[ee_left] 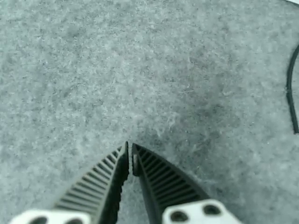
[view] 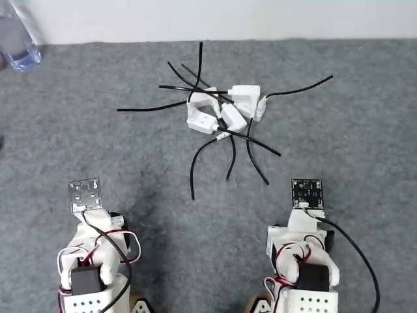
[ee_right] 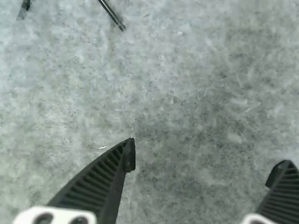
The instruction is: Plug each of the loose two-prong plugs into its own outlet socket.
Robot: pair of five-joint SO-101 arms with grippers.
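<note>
On grey mat (view: 78, 143), tangled white plugs (view: 232, 117).

- White plugs (view: 232, 118) and sockets (view: 245, 96) lie in one tangled heap at 12 o'clock, touching; whether any are mated is unclear.
- Their black cords (view: 150, 107) splay outward toward most hours.

White shells (view: 306, 301), black servo blocks (view: 86, 280), looped red and white wires (view: 120, 242), square circuit boards (view: 85, 195) at the wrists, two thick black cables (view: 366, 261), ribbed black fingers (ee_left: 159, 179).
</note>
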